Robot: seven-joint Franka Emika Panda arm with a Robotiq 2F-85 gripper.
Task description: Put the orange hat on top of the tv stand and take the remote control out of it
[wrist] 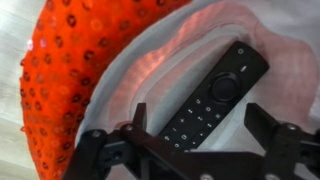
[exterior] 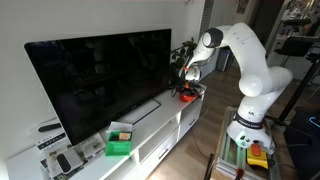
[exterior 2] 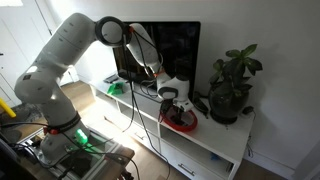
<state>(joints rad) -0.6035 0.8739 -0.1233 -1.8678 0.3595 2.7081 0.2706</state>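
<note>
**Operator:** Closest to my wrist camera is the gripper (wrist: 198, 125). Its two fingers are spread as wide as they go, with nothing in them. Just beyond and between them lies the remote control (wrist: 212, 90), black, slanted, buttons up.

**Spotter:** What's it lying on?

**Operator:** The pale lining of the orange hat (wrist: 65, 80). The hat sits opening-up, and its orange outside, studded with shiny dots, curves round the left of my view.

**Spotter:** And where's the hat?

**Operator:** On top of the tv stand (exterior: 172, 122), at the end by the potted plant (exterior 2: 232, 85), near the corner of the TV (exterior: 100, 75). The white top runs long, and a green box (exterior: 119, 143) sits near the opposite end with some small items I can't make out. There's a wood floor below.

**Spotter:** Arm?

**Operator:** The base stands on a cart (exterior: 240, 150) in front of the stand's long side. The arm (exterior 2: 60, 60) arches up and over with the wrist bent down, so the gripper hangs right above the hat. I can't tell whether it touches.
</note>
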